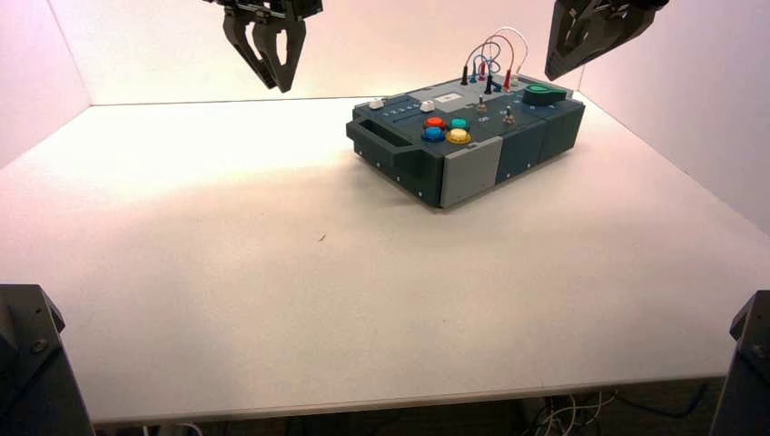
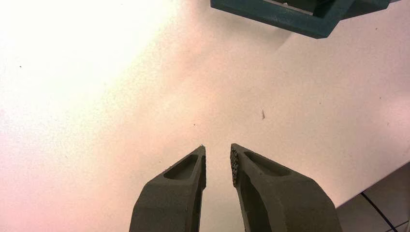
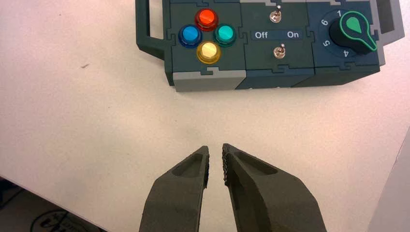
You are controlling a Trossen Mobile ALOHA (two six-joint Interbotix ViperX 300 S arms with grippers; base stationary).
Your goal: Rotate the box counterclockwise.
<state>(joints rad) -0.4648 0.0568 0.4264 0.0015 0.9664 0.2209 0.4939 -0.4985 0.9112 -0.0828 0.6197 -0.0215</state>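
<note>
Bench (image 1: 272,300): bare white top fills lower and centre frame, high view. Box (image 1: 468,136): sits upper right of centre, turned at an angle, near far edge. Red (image 3: 206,17), blue (image 3: 189,35), green (image 3: 224,34) and yellow (image 3: 209,50) btns clustered on top; two toggle switches (image 3: 279,50) by Off/On label; green knob (image 3: 357,32) beyond. Left claw (image 1: 270,56): top, left of centre, aloft, clear of box, about half open, holding nothing. Right claw (image 1: 581,41): upper right, above box's far end, likewise about half open, nothing held.
</note>
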